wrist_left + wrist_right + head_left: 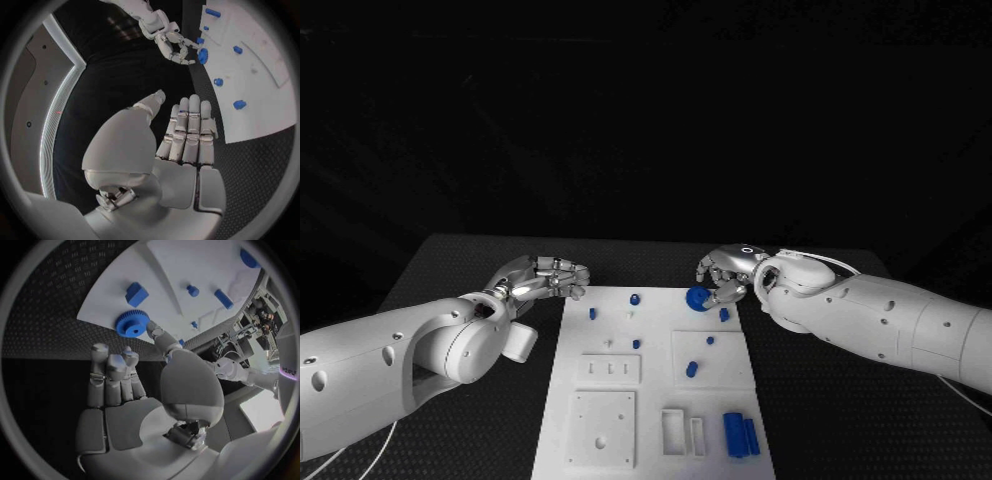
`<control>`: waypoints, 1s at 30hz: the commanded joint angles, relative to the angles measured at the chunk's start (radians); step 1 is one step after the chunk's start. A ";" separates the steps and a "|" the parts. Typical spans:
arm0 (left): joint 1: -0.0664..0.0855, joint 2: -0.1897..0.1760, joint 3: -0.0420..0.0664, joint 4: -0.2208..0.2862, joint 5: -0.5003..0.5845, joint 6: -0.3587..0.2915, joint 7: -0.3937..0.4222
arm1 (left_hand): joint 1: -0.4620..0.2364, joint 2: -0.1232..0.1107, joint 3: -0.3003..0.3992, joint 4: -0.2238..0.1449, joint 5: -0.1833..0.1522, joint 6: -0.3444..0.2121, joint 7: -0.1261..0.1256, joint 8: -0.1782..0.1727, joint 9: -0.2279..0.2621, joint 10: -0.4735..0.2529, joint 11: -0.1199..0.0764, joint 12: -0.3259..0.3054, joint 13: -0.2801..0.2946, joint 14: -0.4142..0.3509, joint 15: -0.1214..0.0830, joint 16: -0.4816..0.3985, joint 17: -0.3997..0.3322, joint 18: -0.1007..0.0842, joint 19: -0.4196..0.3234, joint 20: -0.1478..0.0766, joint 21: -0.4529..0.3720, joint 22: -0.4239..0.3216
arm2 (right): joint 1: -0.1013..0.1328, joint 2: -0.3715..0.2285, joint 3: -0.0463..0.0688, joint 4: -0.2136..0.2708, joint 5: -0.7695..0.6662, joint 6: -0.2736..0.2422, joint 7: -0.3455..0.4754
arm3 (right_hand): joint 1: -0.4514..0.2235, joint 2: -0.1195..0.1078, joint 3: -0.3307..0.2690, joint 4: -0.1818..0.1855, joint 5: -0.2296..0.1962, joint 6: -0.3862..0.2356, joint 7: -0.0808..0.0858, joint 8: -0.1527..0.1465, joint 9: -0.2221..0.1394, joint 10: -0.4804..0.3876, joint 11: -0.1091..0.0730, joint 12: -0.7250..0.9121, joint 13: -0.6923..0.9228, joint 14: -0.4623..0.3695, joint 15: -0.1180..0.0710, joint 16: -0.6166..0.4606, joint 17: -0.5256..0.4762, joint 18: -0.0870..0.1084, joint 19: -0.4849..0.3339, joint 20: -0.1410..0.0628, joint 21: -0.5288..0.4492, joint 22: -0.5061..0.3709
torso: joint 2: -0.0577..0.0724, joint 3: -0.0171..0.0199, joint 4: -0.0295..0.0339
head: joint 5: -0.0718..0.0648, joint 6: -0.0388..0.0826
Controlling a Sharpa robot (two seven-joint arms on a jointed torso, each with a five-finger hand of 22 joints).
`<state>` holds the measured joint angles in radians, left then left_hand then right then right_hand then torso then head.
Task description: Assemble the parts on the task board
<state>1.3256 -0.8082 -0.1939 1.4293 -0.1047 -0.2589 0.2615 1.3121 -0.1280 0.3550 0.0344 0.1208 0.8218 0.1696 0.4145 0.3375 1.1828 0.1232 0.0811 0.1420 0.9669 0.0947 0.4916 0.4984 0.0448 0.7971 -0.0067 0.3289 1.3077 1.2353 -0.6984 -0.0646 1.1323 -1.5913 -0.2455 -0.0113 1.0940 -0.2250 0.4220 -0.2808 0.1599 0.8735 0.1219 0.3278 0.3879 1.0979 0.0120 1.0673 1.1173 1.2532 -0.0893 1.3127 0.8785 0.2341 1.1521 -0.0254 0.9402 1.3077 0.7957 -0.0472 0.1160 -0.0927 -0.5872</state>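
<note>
The white task board (653, 400) lies in the middle of the black table. A blue gear (698, 297) lies at the board's far right corner. My right hand (728, 272) hovers just over it; in the right wrist view the thumb tip touches the rim of the blue gear (131, 323) while the fingers (112, 365) stay apart from it. My left hand (548, 276) hangs beside the board's far left corner, holding nothing; its fingers (187, 130) lie side by side, the thumb apart. The left wrist view shows the right hand (167, 40) at the gear (203, 54).
Several small blue pegs (635, 298) stand on the board's far half, one more (691, 369) at mid right. Two blue bars (741, 436) lie at the near right. White blocks (610, 368) and a plate (603, 428) sit on the near left.
</note>
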 commanded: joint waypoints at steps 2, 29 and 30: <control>0.001 0.002 0.001 0.000 -0.005 0.010 0.004 | -0.010 0.002 0.001 -0.007 -0.001 0.009 0.000 -0.006 0.001 0.001 0.003 -0.006 0.002 0.003 0.002 -0.005 0.002 0.008 -0.001 0.004 -0.005 0.015 | -0.008 0.011 0.000 -0.014 -0.043 0.021 -0.010 | 0.003 0.006 0.012 0.001 -0.002 0.020 0.011 -0.003 -0.002 -0.021 0.008 0.026 0.012 0.010 0.001 0.004 0.011 0.028 0.003 -0.012 0.011 0.022 | -0.001 -0.0007 -0.0001 | 0.002 -0.004; 0.000 0.005 0.001 -0.005 -0.006 0.013 0.003 | -0.016 0.003 0.002 -0.010 -0.001 0.009 0.001 -0.008 0.003 0.000 0.004 -0.008 0.002 0.004 0.002 -0.007 0.004 0.008 -0.001 0.004 -0.005 0.015 | -0.022 0.035 -0.002 -0.048 -0.038 0.031 -0.005 | 0.013 0.019 0.175 0.071 -0.105 0.056 0.007 0.003 -0.001 -0.029 0.004 0.060 0.004 0.024 -0.002 -0.019 0.059 0.028 0.002 -0.013 0.036 0.019 | -0.002 -0.0011 -0.0013 | 0.007 -0.008; 0.000 0.005 0.001 -0.005 -0.006 0.013 0.003 | -0.017 0.003 0.002 -0.010 -0.001 0.009 0.001 -0.008 0.003 0.000 0.004 -0.008 0.002 0.004 0.002 -0.007 0.004 0.008 -0.001 0.004 -0.005 0.015 | -0.022 0.035 -0.002 -0.048 -0.038 0.033 -0.005 | 0.012 0.018 0.178 0.074 -0.105 0.057 0.006 0.003 -0.001 -0.028 0.004 0.061 0.003 0.024 -0.003 -0.019 0.060 0.028 0.002 -0.013 0.036 0.019 | -0.002 -0.0012 -0.0013 | 0.006 -0.009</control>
<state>1.3254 -0.8052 -0.1939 1.4226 -0.1065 -0.2584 0.2597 1.3085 -0.1244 0.3572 0.0322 0.1208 0.8218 0.1695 0.4096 0.3389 1.1828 0.1232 0.0770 0.1427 0.9669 0.0947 0.4916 0.5011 0.0448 0.7971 -0.0067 0.3289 1.3075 1.2147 -0.6643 -0.0659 1.0842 -1.6201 -0.2343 -0.0171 1.1086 -0.2104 0.5948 -0.2072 0.0580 0.8917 0.1037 0.3278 0.3869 1.0940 0.0113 1.1229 1.1218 1.2706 -0.0930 1.2990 0.9379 0.2320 1.1540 -0.0346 0.9735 1.3075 0.7940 -0.0482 0.1151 -0.0866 -0.5940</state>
